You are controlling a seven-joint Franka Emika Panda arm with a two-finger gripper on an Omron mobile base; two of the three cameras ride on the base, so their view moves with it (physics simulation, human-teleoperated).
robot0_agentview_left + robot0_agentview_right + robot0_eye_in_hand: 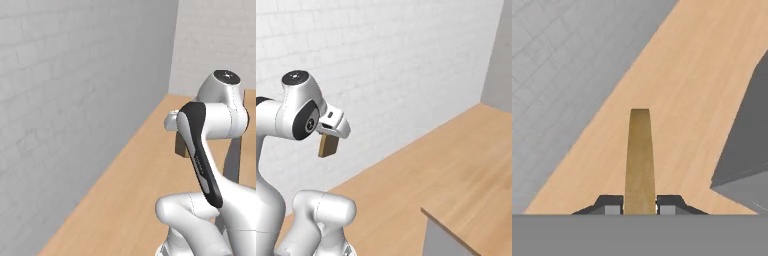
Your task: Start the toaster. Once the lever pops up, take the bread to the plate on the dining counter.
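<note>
Bread [639,160], a brown toasted slice, hangs edge-on below the gripper [639,205], whose fingers are clamped on its top rim, high above the wood floor beside the dining counter [476,205], so a jolt in transit could twist it loose.

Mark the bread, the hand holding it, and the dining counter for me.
bread [639,155], hand view, middle of its edge-on brown face.
hand [639,204], hand view, midway between the fingertips clamping the slice.
dining counter [476,202], right base view, bare wood top near its corner.
</note>
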